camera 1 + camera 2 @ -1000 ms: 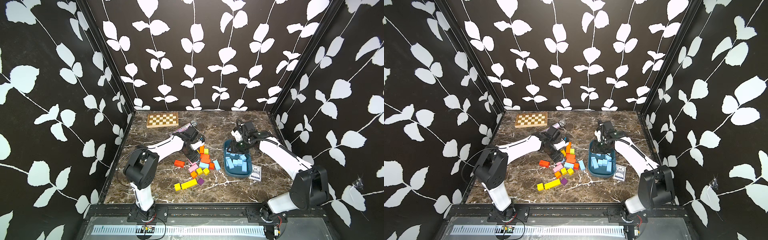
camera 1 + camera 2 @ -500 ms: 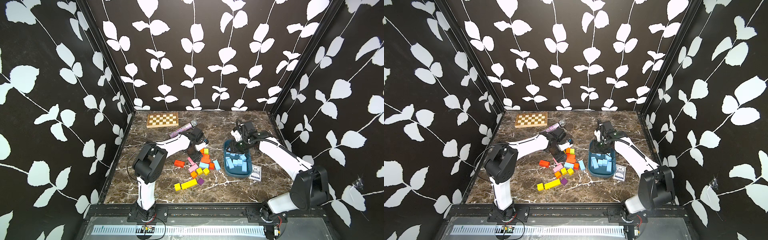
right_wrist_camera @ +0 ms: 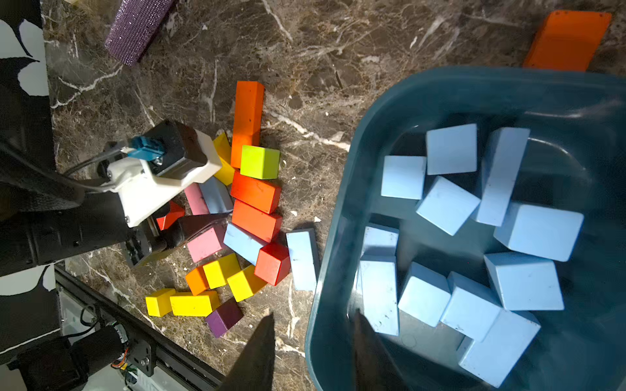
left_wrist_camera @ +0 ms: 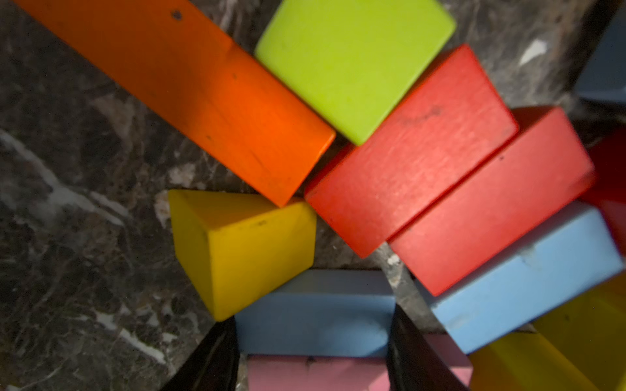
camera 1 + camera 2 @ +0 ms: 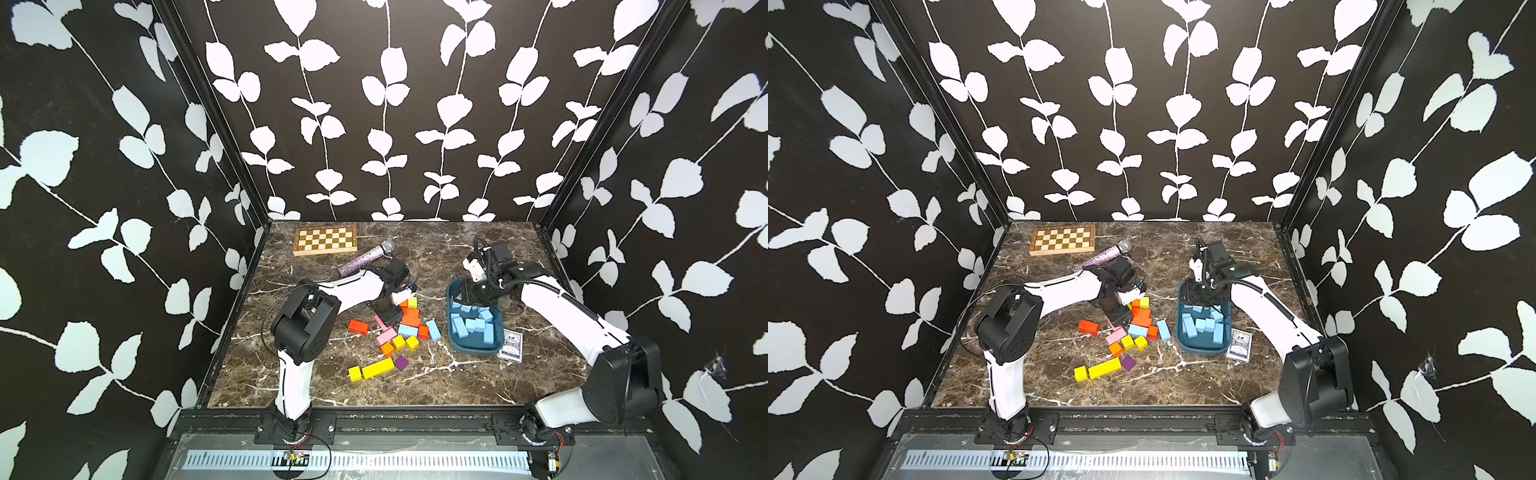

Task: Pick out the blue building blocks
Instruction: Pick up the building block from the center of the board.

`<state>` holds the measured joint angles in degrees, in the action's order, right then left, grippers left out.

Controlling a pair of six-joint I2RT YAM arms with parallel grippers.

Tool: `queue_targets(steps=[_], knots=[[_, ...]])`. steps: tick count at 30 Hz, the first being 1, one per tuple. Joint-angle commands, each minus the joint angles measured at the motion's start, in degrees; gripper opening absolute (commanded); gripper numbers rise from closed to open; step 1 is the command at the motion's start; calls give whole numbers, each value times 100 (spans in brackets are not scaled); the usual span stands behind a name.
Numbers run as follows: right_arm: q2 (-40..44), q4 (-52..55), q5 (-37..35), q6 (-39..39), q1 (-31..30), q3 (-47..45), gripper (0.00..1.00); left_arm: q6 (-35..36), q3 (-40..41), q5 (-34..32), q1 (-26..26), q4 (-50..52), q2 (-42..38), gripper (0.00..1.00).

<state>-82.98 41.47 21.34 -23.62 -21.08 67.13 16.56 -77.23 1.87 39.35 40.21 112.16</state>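
Closing for a lift, my left fingers (image 4: 210, 362) clamp a blue block (image 4: 315, 321) on the table (image 5: 436, 386) in the mixed pile (image 5: 409, 321); they have dropped and narrowed since a second ago. Other blue building blocks (image 3: 447, 206) fill the tray (image 3: 338, 203), well above which my unmoved right fingers (image 3: 257, 355) hover, part open.

We mark the blue building blocks (image 3: 450, 149) as matt paint, smooth, with faint scuffs. Red blocks (image 4: 416, 152): painted wood, with the grain showing through the coat. Tray (image 3: 440, 88): smooth glossy teal plastic, and we see reflections on its inner wall. Table (image 5: 436, 374): polished marble-look top, brown with white veins. Microphone (image 3: 135, 27) handle: rough purple glitter. Chessboard (image 5: 325, 240): wood, light sheen.
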Motion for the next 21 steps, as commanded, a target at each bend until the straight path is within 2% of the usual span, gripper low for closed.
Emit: queue_targets(steps=[1,5,11,15,21], knots=[[210,-165,90,-60,-44,-21,37,88,-45,100,20,110,-94,44],[172,-420,563,-229,-44,-85,38,409,-35,531,21,102,-450,40],[-69,-1617,1872,-1123,-98,-292,40,1667,237,1569,-1,18,-1384,40],[-224,-2094,2216,-1439,-323,-295,42,2230,472,2150,-38,-430,-1880,40],[-496,-2459,2480,-1670,-564,-263,43,2552,123,2469,-47,-382,-1780,38]])
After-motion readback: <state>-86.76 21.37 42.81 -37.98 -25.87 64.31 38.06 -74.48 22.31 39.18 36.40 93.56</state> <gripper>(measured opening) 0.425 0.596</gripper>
